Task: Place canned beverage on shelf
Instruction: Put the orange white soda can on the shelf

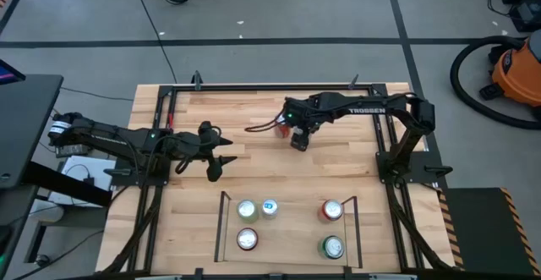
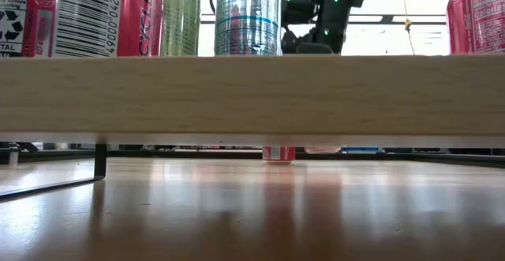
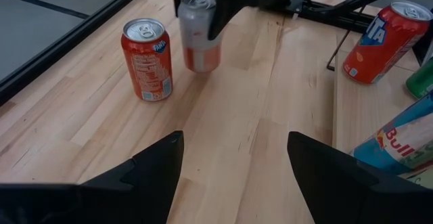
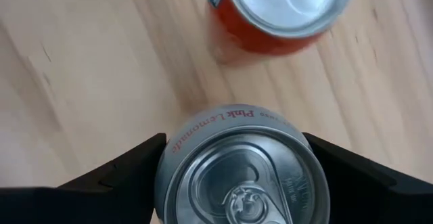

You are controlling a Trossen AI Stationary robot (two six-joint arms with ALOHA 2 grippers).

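Right gripper (image 4: 237,166) is clamped on a pink lemonade can (image 4: 240,170), fingers on opposite sides of the can just below the top rim, the can upright and lifted off the table in the left wrist view (image 3: 199,31). It hangs over the far middle of the table (image 1: 254,166), just beside an orange soda can (image 3: 147,58) that stands on the wood, and well apart from the shelf (image 1: 224,229) at the near edge. Shelf already has five cans on it: a pale one, a blue-topped one and a red one on its left part, a red and a green one on its right, with a gap in the middle. Left gripper (image 3: 233,166) waits above the left side of the table, fingers spread, nothing held. Handling guess: can is rigid with thin smooth metal walls, probably full so moderately heavy, and slippery enough to slide or twist in a side pinch if swung fast; hard squeeze could dent it. Current hold high on the body looks fine, mid-height would be steadier against tipping. Next move likely needs carrying it toward the shelf gap and lowering it flat without knocking the neighbours. In the low view the table behind shows beneath the shelf floor.
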